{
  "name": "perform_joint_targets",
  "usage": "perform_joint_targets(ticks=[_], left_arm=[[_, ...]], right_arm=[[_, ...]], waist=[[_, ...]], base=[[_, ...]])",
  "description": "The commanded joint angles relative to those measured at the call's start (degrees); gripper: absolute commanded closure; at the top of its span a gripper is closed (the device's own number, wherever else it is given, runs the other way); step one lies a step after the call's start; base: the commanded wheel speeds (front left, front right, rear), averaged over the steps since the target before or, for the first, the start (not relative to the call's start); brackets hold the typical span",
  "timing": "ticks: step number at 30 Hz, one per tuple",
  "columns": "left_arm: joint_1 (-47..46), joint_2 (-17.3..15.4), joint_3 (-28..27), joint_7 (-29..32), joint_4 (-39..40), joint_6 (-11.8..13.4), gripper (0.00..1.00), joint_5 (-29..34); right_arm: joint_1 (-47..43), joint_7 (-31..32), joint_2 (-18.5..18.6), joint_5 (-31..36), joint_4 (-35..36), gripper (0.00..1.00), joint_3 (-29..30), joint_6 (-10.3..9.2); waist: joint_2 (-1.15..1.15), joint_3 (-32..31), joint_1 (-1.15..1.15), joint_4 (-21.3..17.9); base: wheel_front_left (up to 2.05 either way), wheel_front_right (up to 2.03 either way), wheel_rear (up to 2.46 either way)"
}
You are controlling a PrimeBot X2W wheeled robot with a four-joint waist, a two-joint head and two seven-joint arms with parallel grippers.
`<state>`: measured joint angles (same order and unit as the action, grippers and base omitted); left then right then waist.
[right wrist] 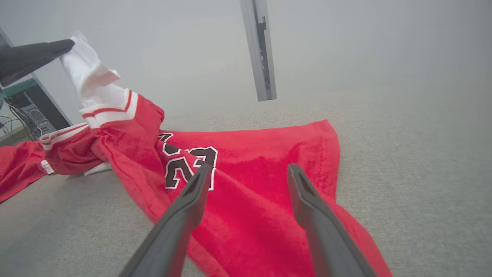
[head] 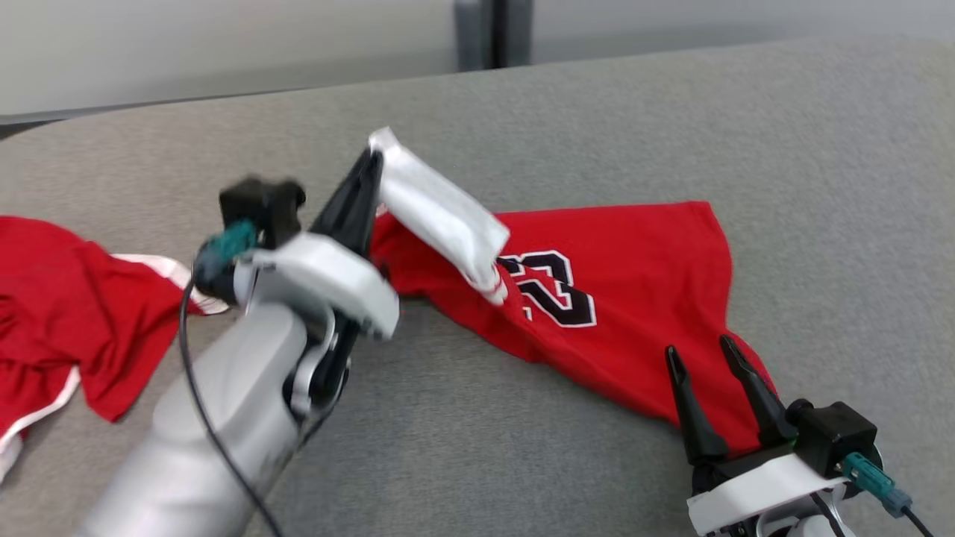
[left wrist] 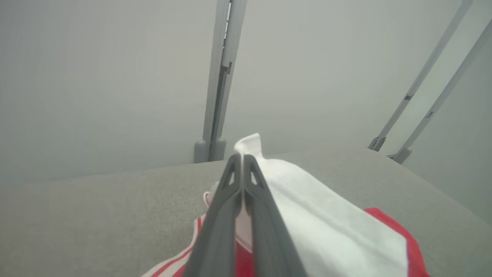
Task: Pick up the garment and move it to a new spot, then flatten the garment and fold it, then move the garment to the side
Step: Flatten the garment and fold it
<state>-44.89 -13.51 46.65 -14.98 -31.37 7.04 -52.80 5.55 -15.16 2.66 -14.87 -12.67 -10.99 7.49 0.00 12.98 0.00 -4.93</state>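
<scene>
Garment point(head: 634, 283) of soft red knit, white-trimmed and bearing a black number, sprawls rumpled across the middle of the grey, felt-like tabletop point(head: 821, 149). Behind is a pale room with a grey post point(head: 492, 33). The left gripper point(head: 371, 160) pinches the garment's lifted white fold. The right gripper point(head: 700, 347) hangs spread wide over the near hem.

Garment point(head: 642, 328): red cloth, soft, matt, fuzzy nap; white sleeve part smoother. Black no. patch point(head: 556, 289): flat, matt. Table cover point(head: 821, 149): grey felt-like fabric, rough, matt. Right gripper point(head: 699, 352): 2 fingers point(head: 690, 410) dark matt plastic; wrist shell point(head: 753, 485) white, smooth, slight sheen.
</scene>
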Motion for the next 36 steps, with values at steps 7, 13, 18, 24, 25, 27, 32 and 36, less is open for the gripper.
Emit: perform_joint_targets(ticks=[7,13,18,24,25,27,32,36], left_arm=[[21.13,-8.2,-7.25,-0.2,22.21,4.15,1.0,-1.48],[34.2,-7.92,-13.16,-0.2,27.59,4.71,1.0,-4.67],[39.42,-6.12,-15.12,-0.21,23.08,4.14,1.0,-4.65],[41.08,-5.34,-15.73,-0.21,17.44,5.35,0.64,-3.69],[41.42,-5.15,-15.95,-0.21,16.66,5.68,0.59,-3.51],[42.07,-5.19,-16.84,-0.21,15.39,6.34,0.02,-2.61],[43.5,-4.32,-21.81,-0.21,16.41,8.41,0.0,2.53],[45.47,-2.42,-26.36,-0.21,20.23,7.45,0.0,8.2]], right_arm=[[-1.38,-0.08,0.43,0.59,0.08,0.0,0.73,0.01],[-1.7,-0.08,0.42,0.31,0.19,0.0,0.66,0.01],[-2.11,-0.08,0.42,0.16,0.07,0.0,0.44,0.01],[-2.44,-0.07,0.42,0.65,-0.22,0.0,0.56,0.01],[-2.51,-0.07,0.42,0.73,-0.19,0.0,0.65,0.01],[-2.85,-0.07,0.41,0.91,-0.2,0.0,0.76,0.01],[-3.81,-0.07,0.41,1.11,-0.12,0.0,0.82,0.01],[-4.46,-0.07,0.4,1.16,0.22,0.0,0.71,0.01]], waist=[[0.0,-3.27,0.0,5.14],[0.0,-3.83,0.0,5.5],[0.0,-4.5,0.0,5.34],[0.0,-5.65,0.0,5.24],[0.0,-5.93,0.0,5.28],[0.0,-6.59,0.0,5.34],[0.0,-8.51,0.0,5.62],[0.0,-10.11,0.0,5.9]], base=[[0.0,0.0,0.0],[0.0,0.0,0.0],[0.0,0.0,0.0],[0.0,0.0,0.0],[0.0,0.0,0.0],[0.0,0.0,0.0],[0.0,0.0,0.0],[0.0,0.0,0.0]])
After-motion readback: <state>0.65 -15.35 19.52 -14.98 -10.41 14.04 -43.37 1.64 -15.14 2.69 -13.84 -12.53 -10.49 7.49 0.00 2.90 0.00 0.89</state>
